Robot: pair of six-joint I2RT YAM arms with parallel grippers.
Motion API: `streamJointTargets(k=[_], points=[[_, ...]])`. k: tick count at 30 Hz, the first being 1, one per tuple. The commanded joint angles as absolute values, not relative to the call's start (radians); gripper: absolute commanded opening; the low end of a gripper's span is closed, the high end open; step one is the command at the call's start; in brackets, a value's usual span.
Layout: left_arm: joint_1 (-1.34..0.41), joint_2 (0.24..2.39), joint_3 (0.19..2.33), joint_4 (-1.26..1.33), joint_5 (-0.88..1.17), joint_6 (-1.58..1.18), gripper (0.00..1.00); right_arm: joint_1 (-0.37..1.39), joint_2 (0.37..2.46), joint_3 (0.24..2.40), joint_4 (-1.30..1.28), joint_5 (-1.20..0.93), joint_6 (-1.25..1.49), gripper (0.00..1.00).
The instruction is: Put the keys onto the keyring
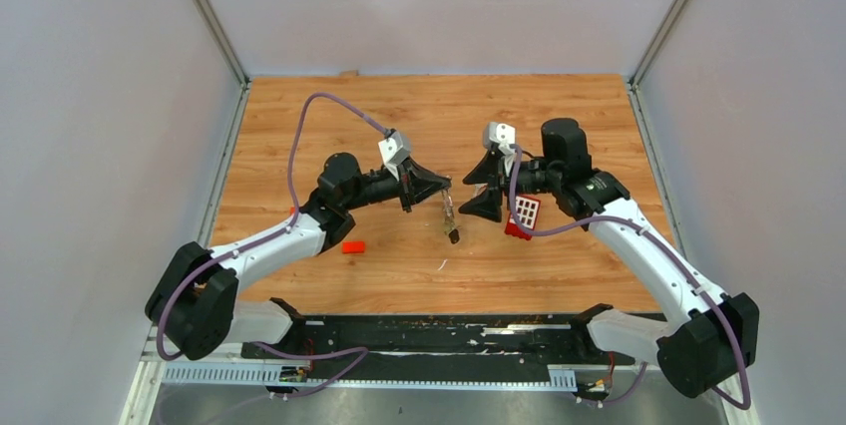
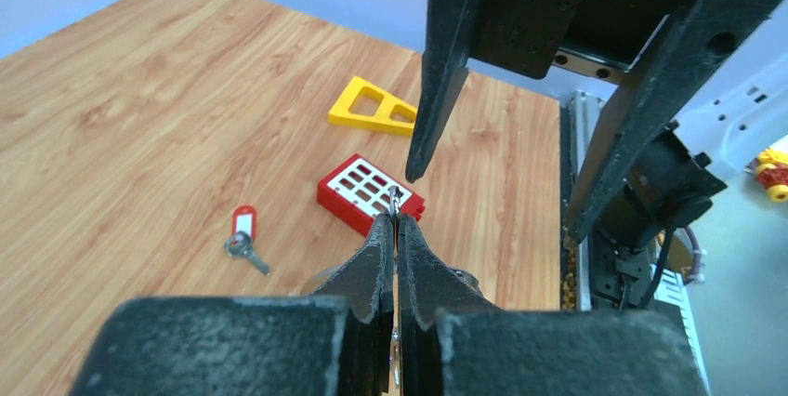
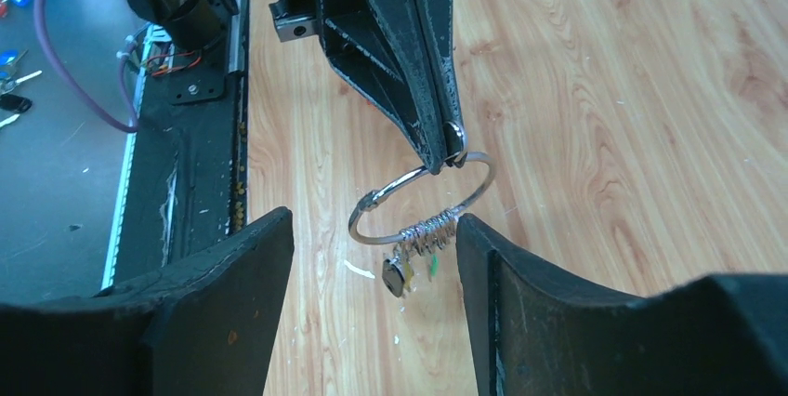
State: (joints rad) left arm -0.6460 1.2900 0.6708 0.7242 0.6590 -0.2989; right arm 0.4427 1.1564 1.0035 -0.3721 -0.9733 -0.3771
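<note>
Now left hand (image 3: pixel 444 150) clamps one keyring (image 3: pixel 372 201); right hand (image 3: pixel 372 221) gapes; one red-tagged key (image 2: pixel 243 245) aside.

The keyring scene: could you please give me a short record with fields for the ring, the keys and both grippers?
left gripper: shut on the upper arc of the thin silver wire ring
right gripper: open, a finger on each side of the ring
threaded: small cluster of keys bunched on the ring's lower arc
loose: red-tagged silver key lying on the wooden table
</note>
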Motion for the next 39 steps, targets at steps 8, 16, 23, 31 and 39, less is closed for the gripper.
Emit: streamJointTargets(k=[8,16,23,31,39], points=[[-0.661,1.268,0.769,0.599,0.531,-0.266,0.0,0.455,1.185,0.985,-0.185,-0.86,-0.265,0.65],[-0.663,1.27,0.763,0.645,0.569,-0.321,0.0,0.477,1.236,0.984,-0.154,-0.842,-0.265,0.65],[-0.664,1.273,0.761,0.651,0.576,-0.335,0.0,0.493,1.264,0.985,-0.147,-0.846,-0.271,0.64],[-0.666,1.266,0.759,0.663,0.602,-0.344,0.0,0.504,1.276,1.009,-0.187,-0.76,-0.313,0.59],[-0.667,1.265,0.757,0.658,0.615,-0.328,0.0,0.504,1.23,1.01,-0.21,-0.721,-0.359,0.59]])
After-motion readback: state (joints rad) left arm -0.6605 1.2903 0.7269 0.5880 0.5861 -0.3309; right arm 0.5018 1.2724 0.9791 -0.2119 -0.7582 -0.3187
